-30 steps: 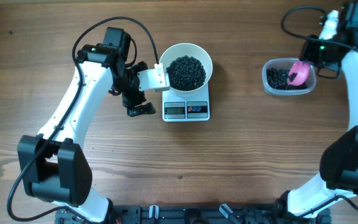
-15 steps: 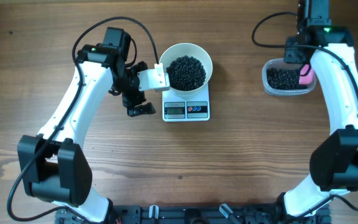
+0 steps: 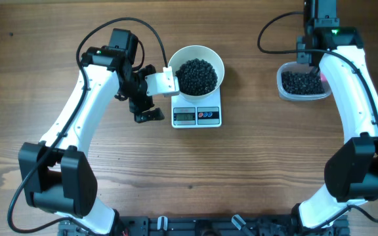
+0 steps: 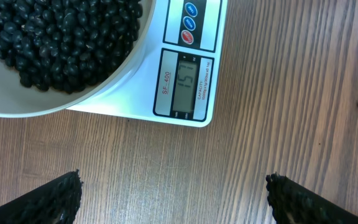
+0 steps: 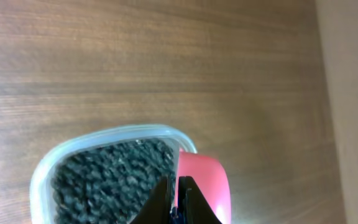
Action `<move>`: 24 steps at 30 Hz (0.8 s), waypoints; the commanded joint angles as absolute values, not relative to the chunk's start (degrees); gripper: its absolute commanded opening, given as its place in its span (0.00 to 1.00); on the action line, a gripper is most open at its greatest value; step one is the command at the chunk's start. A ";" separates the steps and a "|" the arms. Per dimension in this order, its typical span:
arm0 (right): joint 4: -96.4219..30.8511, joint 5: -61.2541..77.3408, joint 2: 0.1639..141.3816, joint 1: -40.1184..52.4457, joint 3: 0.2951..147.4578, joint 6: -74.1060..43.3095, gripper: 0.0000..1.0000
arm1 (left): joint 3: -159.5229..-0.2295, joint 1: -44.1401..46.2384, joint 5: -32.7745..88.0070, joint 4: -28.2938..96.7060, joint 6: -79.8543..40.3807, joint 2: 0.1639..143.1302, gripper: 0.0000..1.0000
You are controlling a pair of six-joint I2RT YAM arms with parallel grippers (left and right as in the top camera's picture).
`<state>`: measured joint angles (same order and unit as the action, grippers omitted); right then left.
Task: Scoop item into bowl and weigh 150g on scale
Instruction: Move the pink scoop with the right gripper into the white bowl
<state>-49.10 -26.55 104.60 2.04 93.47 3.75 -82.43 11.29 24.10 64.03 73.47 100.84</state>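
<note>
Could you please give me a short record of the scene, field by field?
bowl: sits on the scale, heaped with black beans
display: appears to read 151
tub: apart from the scale, on the right arm's side, holds more beans
left pincer: open, empty, near the scale
right pincer: shut on a pink scoop at the tub's edge

Quantities: one round white deep bowl [image 3: 218, 62], one white square digital scale [image 3: 196, 117], one clear plastic tub [image 3: 282, 82], one pink plastic scoop [image 5: 205, 186], two heaps of small black beans [image 3: 197, 75].
</note>
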 commanded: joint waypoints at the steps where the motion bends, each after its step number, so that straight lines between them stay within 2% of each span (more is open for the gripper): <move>1: -44.86 -15.16 103.72 2.02 93.14 4.60 0.04 | -82.06 11.11 25.45 64.03 74.59 101.06 1.00; 14: -25.02 35.88 104.66 2.52 93.14 4.56 0.04 | -82.06 11.11 25.45 64.03 74.59 101.06 1.00; 18: -24.84 40.71 106.72 5.02 93.14 7.49 0.04 | -82.06 11.11 25.45 64.03 74.59 101.06 1.00; 24: -23.73 40.14 108.07 9.87 93.14 12.99 0.04 | -82.06 11.11 25.45 64.03 74.59 101.06 1.00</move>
<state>-24.29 37.36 106.43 7.42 93.45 7.79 -82.43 11.29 24.10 64.01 73.47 100.84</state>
